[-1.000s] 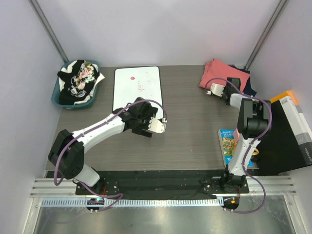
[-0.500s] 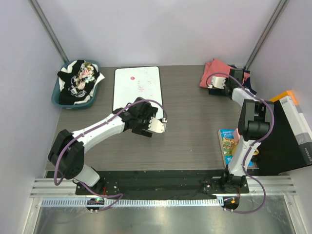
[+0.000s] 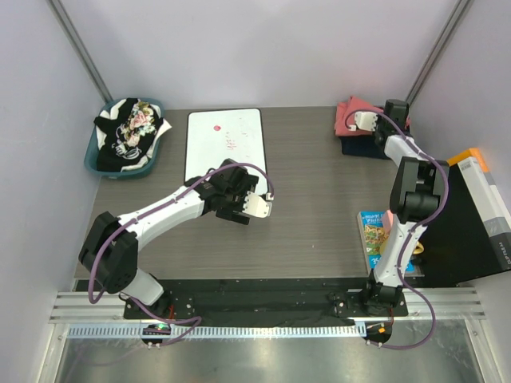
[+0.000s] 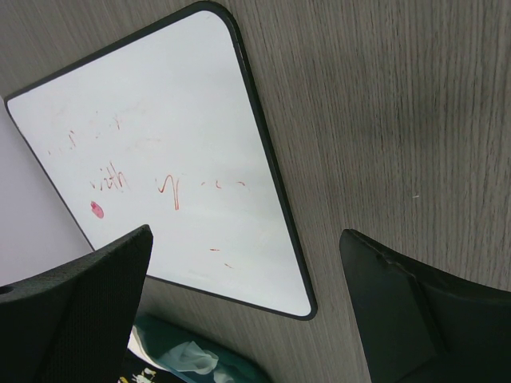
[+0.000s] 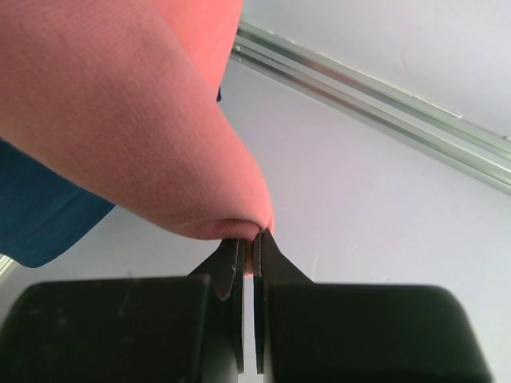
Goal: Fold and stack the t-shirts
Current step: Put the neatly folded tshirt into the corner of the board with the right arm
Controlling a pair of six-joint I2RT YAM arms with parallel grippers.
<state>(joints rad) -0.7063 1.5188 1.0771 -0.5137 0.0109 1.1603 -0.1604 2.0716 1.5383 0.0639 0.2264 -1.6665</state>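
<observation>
At far right of the table (image 3: 319, 183), right gripper (image 5: 249, 239) clamps salmon t-shirt (image 5: 120, 104) over navy t-shirt (image 5: 40, 215).
Left gripper (image 4: 243, 255) hangs agape, empty; shirts (image 3: 128, 132) in the basket (image 3: 90, 159) lie unfolded.

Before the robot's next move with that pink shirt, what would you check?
1. Right pincer shut on the salmon shirt: ok.
2. Navy shirt outside that pinch: ok.
3. Left pincer open, holding nothing: ok.
4. Left pincer near the whiteboard, well apart from both shirts: ok.
5. How much salmon cloth hangs free of the navy shirt: cannot tell.
</observation>
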